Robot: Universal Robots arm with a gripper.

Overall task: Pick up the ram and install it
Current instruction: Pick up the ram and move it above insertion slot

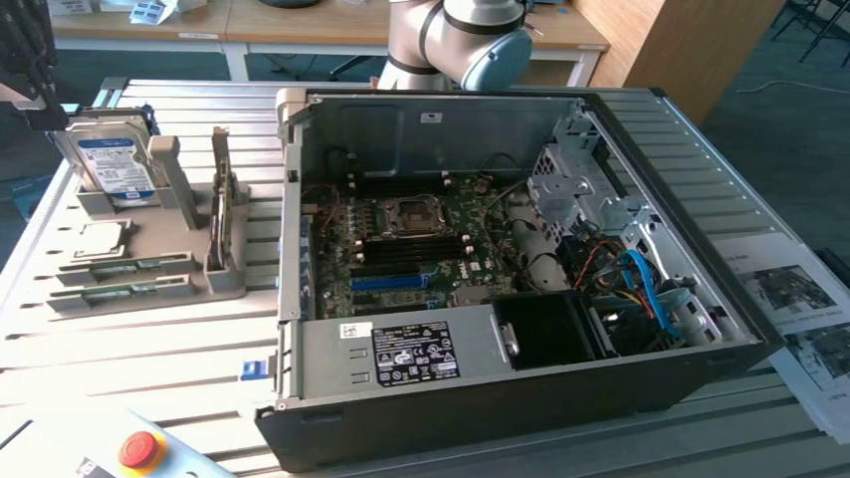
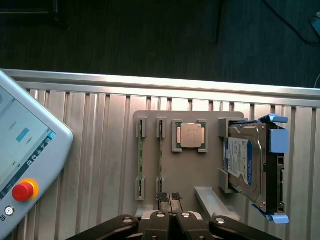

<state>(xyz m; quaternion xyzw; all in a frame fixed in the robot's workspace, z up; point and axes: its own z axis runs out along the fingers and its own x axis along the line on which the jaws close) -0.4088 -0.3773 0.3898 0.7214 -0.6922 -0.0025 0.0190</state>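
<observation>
Computer case [image 1: 465, 423] stands open. In the exterior view the tray [image 1: 226, 284] is at its 9 o'clock, with the hard drive [image 1: 113, 164] at the tray's 12. Gripper [image 2: 169, 197] is pinched fully closed and empty, tips high above the table. Ram sticks [image 1: 122, 267] sit on edge in slots at the tray's 7 o'clock, untouched. My read: light, stiff, fragile. Grip the long edges mid-length, clear of chips and contacts.
</observation>
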